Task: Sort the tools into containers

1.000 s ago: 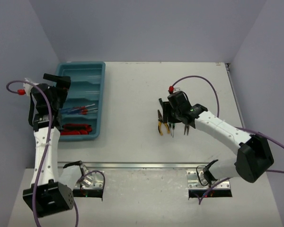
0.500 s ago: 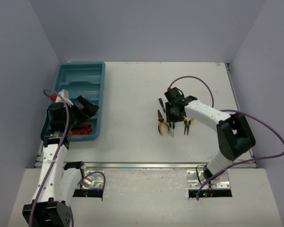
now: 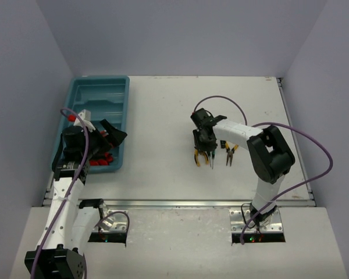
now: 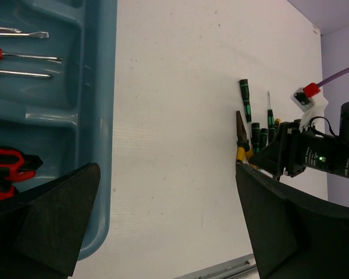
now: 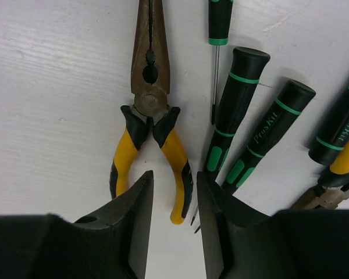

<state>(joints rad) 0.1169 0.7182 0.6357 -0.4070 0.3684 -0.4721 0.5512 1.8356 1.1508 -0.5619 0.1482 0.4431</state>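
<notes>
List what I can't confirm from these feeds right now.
- Top view: the left gripper covers much of the tray's nearer compartments.
- Right wrist view: the second pliers are cut off by the right edge.
- Right wrist view: the right gripper straddles one handle of the yellow pliers; its own fingers hide any contact.

— Where is there room around the yellow pliers?
— On their tray side: bare bench all the way across to the tray's rim.
— And the other side?
— Crowded: green-and-black screwdrivers lie just beside the pliers, packed close together, and a second pair of pliers lies beyond them. The right tool straddles one pliers handle with little slack.
</notes>
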